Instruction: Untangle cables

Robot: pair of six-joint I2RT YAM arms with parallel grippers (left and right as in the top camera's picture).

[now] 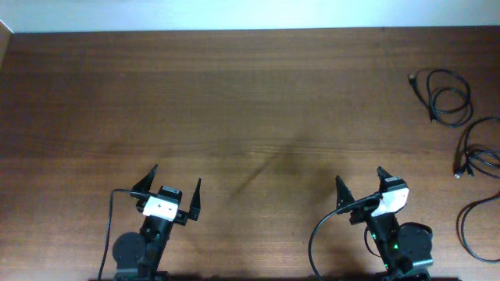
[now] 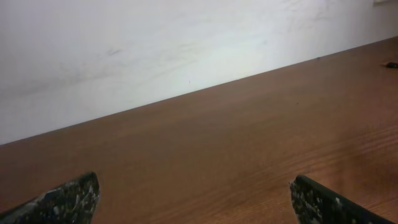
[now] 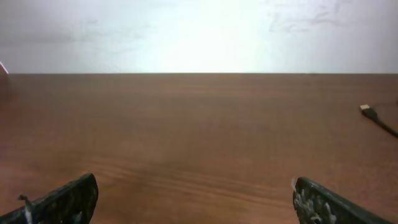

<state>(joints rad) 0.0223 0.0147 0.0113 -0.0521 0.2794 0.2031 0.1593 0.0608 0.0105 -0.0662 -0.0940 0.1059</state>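
Three thin black cables lie apart along the table's right edge. One is a loose coil (image 1: pixel 444 95) at the back, another a looped one (image 1: pixel 478 154) below it, and the third curves (image 1: pixel 473 225) near the front. In the right wrist view, one silvery-tipped plug (image 3: pixel 367 110) shows far right, well away from the jaws. My left gripper (image 1: pixel 177 175) stands open near the front left, with nothing between its fingers (image 2: pixel 78 196). My right gripper (image 1: pixel 358 174) is open at the front right, to the left of the cables, and its fingers (image 3: pixel 317 200) are empty too.
The brown wooden table (image 1: pixel 234 101) runs back to a white wall (image 2: pixel 155 50). Thicker black arm cables (image 1: pixel 316 234) loop beside each arm base at the front edge.
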